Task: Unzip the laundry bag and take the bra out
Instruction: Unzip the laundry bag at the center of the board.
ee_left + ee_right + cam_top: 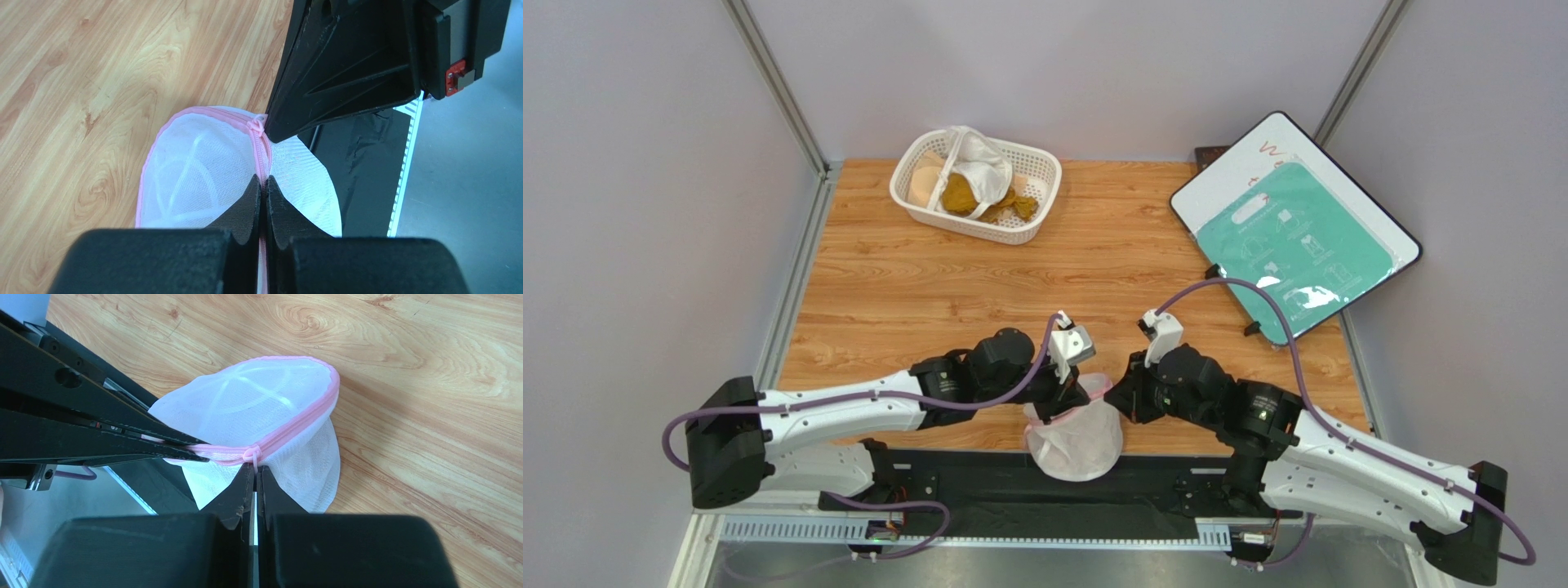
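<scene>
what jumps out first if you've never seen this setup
The white mesh laundry bag is held at the near edge of the table between both arms: the left gripper shut on its pink zipper seam, the right gripper at the zipper pull. A white lattice basket of cloths sits far left; a green-faced board lies at the far right corner.

Both arms are reaching inward from their bases at the near edge, the left arm [844, 410] stretching rightward and the right arm [1369, 463] leftward, with forearms lying low and nearly level. The two wrists are meeting at the middle, tips facing each other. The left end effector [262, 180] is pressing its fingers together on the pink zipper seam of the laundry bag [196, 171]. The right end effector [254, 470] is pinching the zipper pull, its fingers likewise closed.
</scene>
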Controlling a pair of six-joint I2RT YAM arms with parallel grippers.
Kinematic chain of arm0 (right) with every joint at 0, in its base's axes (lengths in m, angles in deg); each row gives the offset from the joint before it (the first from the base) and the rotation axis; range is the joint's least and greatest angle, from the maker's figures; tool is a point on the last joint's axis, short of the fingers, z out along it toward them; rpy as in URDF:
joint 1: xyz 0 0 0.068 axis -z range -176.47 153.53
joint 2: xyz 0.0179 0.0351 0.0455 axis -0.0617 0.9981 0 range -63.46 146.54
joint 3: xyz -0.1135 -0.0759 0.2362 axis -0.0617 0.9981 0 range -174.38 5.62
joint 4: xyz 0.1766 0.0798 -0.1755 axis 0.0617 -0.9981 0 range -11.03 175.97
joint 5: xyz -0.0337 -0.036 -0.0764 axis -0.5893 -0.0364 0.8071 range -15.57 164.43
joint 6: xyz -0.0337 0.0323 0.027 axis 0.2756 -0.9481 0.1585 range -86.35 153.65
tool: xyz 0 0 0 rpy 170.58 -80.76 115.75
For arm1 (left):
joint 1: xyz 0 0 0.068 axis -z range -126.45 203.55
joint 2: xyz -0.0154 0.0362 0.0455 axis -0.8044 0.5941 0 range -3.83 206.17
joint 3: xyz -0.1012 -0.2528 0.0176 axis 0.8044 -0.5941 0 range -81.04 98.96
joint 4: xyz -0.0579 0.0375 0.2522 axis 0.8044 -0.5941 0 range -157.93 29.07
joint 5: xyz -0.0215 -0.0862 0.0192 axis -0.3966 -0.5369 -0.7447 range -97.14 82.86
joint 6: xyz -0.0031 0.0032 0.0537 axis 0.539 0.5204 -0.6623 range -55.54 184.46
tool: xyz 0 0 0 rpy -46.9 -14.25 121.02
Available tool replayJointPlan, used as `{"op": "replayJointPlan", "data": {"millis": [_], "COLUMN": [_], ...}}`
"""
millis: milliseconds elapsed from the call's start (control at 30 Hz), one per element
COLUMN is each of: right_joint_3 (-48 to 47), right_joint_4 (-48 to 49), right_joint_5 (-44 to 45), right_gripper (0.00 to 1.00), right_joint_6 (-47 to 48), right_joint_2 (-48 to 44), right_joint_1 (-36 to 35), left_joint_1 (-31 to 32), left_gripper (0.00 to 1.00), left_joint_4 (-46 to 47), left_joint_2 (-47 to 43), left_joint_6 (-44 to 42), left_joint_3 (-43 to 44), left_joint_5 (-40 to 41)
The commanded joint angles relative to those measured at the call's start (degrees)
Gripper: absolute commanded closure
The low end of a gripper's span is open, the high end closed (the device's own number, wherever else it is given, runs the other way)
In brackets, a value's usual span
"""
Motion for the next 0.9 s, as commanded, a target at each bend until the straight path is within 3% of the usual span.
{"op": "replayJointPlan", "data": {"millis": [0,500,567,600,700,867], "right_joint_3": [0.68,0.42,0.33,0.33,0.25,0.07], "right_joint_4": [0.48,0.56,1.35,1.62,2.5,3.2], "right_joint_5": [2.78,0.41,-0.82,-1.17,-2.58,-2.67], "right_gripper": [1.0,1.0,1.0,1.0,1.0,1.0], "right_joint_6": [0.44,0.62,0.44,0.44,0.26,0.18], "right_joint_2": [-0.61,-1.84,-1.32,-1.14,-0.08,0.36], "right_joint_1": [2.47,4.15,4.06,4.15,4.06,3.62], "left_joint_1": [0.21,0.21,0.21,0.21,0.21,0.21], "left_gripper": [1.0,0.98,0.78,0.55,0.29,0.21], "left_joint_4": [-1.45,-7.16,-6.99,-7.07,-6.55,-5.75], "left_joint_2": [-4.19,-11.84,-12.02,-12.02,-11.59,-9.39], "left_joint_6": [-0.49,-1.1,-0.93,-1.01,-0.93,-1.28], "left_joint_3": [-2.01,-5.1,-4.75,-4.48,-3.25,-0.27], "left_joint_5": [0.59,3.23,3.32,3.32,3.14,2.44]}}
